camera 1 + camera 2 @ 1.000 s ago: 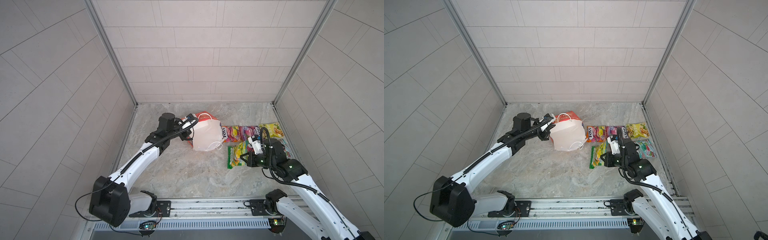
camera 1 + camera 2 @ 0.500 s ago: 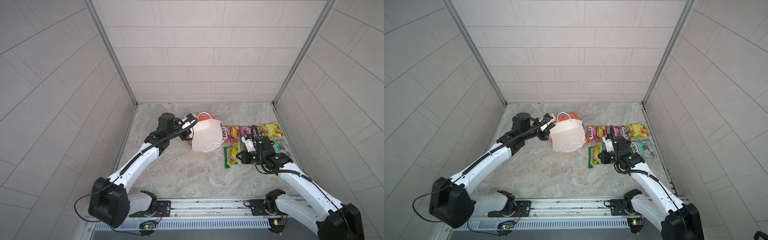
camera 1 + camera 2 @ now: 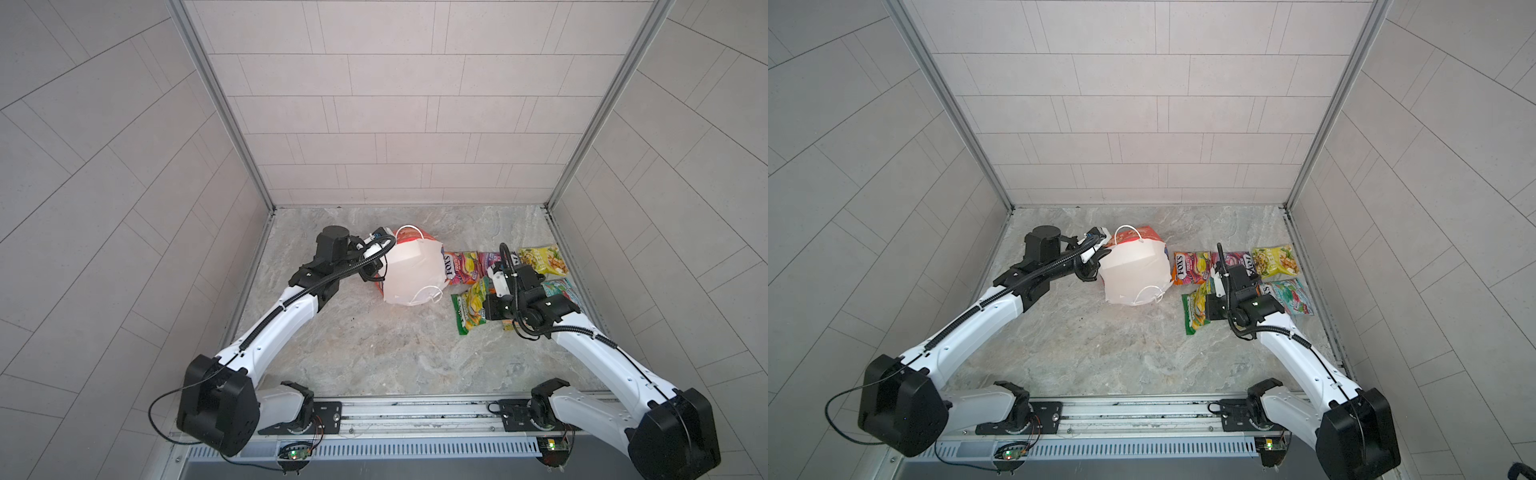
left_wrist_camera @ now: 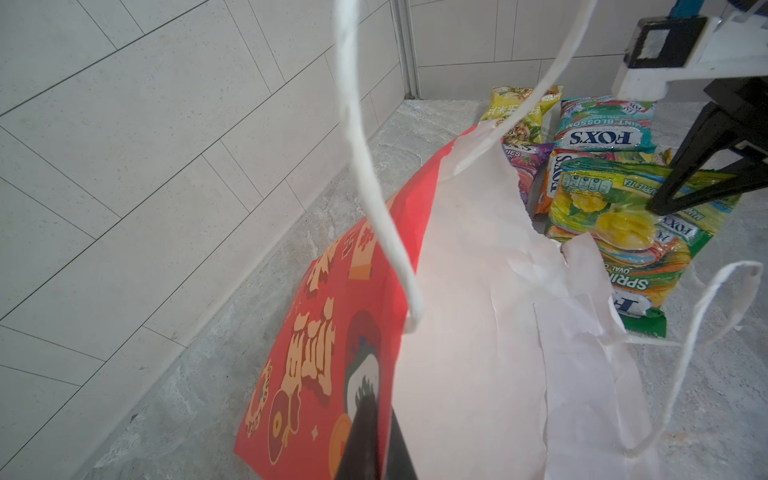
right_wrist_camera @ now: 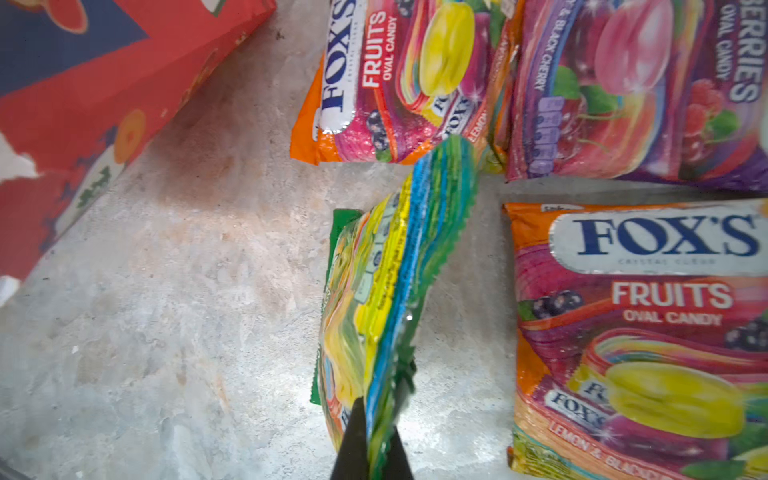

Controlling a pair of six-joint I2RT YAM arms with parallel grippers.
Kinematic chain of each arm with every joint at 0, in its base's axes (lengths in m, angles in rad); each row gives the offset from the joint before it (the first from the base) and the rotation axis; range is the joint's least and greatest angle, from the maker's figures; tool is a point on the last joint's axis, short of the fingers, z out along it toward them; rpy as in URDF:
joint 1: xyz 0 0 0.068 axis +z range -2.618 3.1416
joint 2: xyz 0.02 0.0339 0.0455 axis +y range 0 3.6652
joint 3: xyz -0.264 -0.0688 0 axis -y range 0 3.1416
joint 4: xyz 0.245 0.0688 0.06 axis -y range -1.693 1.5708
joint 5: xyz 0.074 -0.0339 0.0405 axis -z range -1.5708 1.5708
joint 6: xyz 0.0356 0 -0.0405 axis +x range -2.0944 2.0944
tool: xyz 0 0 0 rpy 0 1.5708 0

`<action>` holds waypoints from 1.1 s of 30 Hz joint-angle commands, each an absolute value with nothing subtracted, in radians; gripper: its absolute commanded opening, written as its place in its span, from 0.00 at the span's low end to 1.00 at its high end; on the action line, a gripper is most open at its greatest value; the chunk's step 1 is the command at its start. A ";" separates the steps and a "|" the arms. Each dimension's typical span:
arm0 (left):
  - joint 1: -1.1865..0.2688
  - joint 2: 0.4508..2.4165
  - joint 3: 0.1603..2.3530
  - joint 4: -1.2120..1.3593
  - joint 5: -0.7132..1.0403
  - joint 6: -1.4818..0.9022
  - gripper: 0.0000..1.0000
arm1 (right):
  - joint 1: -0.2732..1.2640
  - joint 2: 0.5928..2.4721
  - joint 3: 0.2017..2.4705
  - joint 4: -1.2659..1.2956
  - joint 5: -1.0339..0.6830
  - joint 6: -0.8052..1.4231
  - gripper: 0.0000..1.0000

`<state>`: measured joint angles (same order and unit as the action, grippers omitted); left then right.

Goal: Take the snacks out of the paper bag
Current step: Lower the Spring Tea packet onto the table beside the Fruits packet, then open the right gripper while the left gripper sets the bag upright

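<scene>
left gripper point(image 4: 368, 440) clamps the red paper bag point(image 3: 411, 270) (tipped on its side); right gripper point(image 5: 376, 440) pinches the green fox's packet point(image 5: 386, 299), edge lifted, beside the other snacks point(image 3: 1275, 262).

Red paper bag point(image 3: 411, 270) lies tipped over, white inside showing; glossy snacks point(image 3: 459, 268) clustered just beside it.

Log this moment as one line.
left claw: shut on paper bag rim | right claw: shut on green packet edge | other snacks: on table beside bag
</scene>
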<state>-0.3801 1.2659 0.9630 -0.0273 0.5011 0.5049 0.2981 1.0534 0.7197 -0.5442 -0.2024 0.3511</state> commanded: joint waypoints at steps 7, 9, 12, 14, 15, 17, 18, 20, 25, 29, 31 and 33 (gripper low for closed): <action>-0.380 1.260 0.976 0.001 0.527 0.495 0.00 | 0.295 1.113 0.746 -0.551 -0.082 0.356 0.06; -0.380 1.261 0.976 0.002 0.522 0.495 0.00 | 0.295 1.122 0.743 -0.541 -0.054 0.375 0.06; -0.381 1.255 0.976 0.000 0.520 0.495 0.00 | 0.295 1.140 0.747 -0.528 -0.032 0.381 0.07; -0.381 1.253 0.976 -0.002 0.520 0.495 0.00 | 0.293 1.154 0.750 -0.527 -0.018 0.398 0.08; -0.381 1.253 0.976 0.000 0.519 0.493 0.00 | 0.293 1.162 0.750 -0.526 -0.014 0.408 0.08; -0.380 1.252 0.977 -0.001 0.518 0.491 0.00 | 0.294 1.179 0.748 -0.525 -0.012 0.430 0.09; -0.380 1.254 0.977 -0.001 0.518 0.491 0.00 | 0.293 1.186 0.747 -0.525 -0.012 0.440 0.09; -0.380 1.254 0.978 -0.001 0.518 0.491 0.00 | 0.293 1.200 0.739 -0.520 0.000 0.459 0.10; -0.380 1.259 0.980 0.003 0.522 0.488 0.00 | 0.291 1.231 0.723 -0.495 0.026 0.477 0.10; -0.380 1.260 0.980 0.001 0.520 0.487 0.00 | 0.291 1.259 0.720 -0.476 0.008 0.474 0.14; -0.380 1.257 0.980 0.001 0.519 0.486 0.00 | 0.292 1.275 0.724 -0.481 0.016 0.479 0.20; -0.380 1.254 0.980 0.000 0.516 0.483 0.00 | 0.290 1.279 0.729 -0.492 0.034 0.490 0.29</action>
